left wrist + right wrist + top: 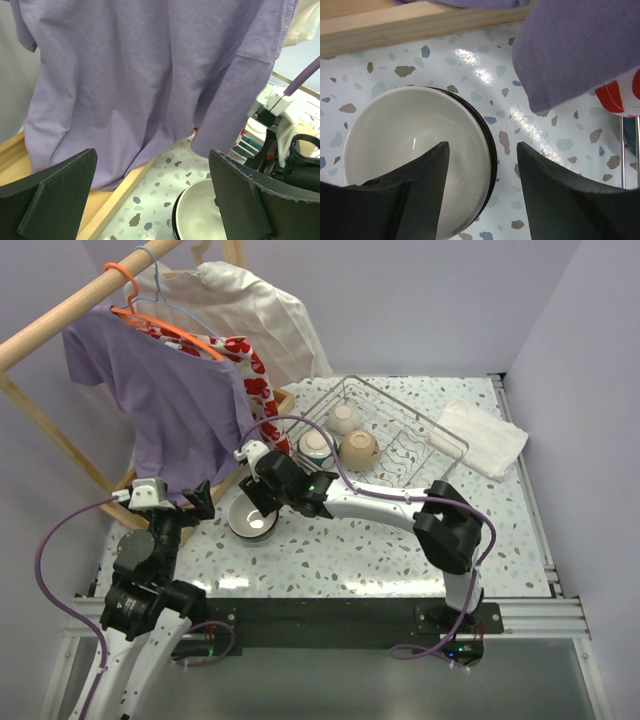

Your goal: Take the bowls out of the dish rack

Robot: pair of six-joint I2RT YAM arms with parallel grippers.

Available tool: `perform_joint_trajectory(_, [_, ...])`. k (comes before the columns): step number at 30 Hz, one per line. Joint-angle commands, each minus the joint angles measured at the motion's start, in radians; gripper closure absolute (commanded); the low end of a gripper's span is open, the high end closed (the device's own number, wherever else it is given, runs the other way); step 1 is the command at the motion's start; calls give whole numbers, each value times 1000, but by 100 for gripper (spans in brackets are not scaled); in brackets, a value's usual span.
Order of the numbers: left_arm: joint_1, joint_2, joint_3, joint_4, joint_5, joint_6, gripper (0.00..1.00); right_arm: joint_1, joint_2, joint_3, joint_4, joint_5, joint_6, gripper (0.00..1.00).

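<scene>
My right gripper [483, 150] has its jaws spread, straddling the right-hand rim of a white bowl [405, 145]. One finger is over the pale inside, the other outside, and neither pinches it that I can see. The bowl sits upright, mouth to the ceiling, nested in a dark-rimmed bowl [493, 167] on the speckled table [555, 145], off the near-left corner of the dish rack [440, 435] (being round, it has no long axis). The rack lies skewed to the table edges and holds a cream bowl [345, 418], a teal-banded bowl [314, 447] and a beige bowl [360, 448]; I can't make out which way their mouths face. My left gripper [152, 165] hangs wide apart, empty, facing the purple shirt [140, 75].
</scene>
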Motion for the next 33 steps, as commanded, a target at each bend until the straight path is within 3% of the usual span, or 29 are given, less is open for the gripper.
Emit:
perform_joint_trajectory(1, [6, 16, -13, 60, 26, 27, 1, 2, -127, 45, -38, 78, -9, 37])
perform_joint_trajectory(5, [4, 26, -16, 66, 45, 32, 1, -9, -182, 51, -100, 116, -22, 24])
perform_joint_trajectory(11, [4, 37, -23, 78, 78, 41, 1, -76, -285, 21, -166, 132, -25, 16])
perform_joint_trajectory(18, [4, 42, -28, 89, 103, 49, 1, -344, -366, -27, -212, -16, 11, 11])
perform_joint_trajectory(24, [3, 49, -30, 92, 108, 52, 1, -542, -323, 17, -280, -171, -5, 2])
perform_joint_trajectory(33, [1, 58, -33, 97, 118, 53, 1, -727, -224, 82, -331, -322, -32, 1])
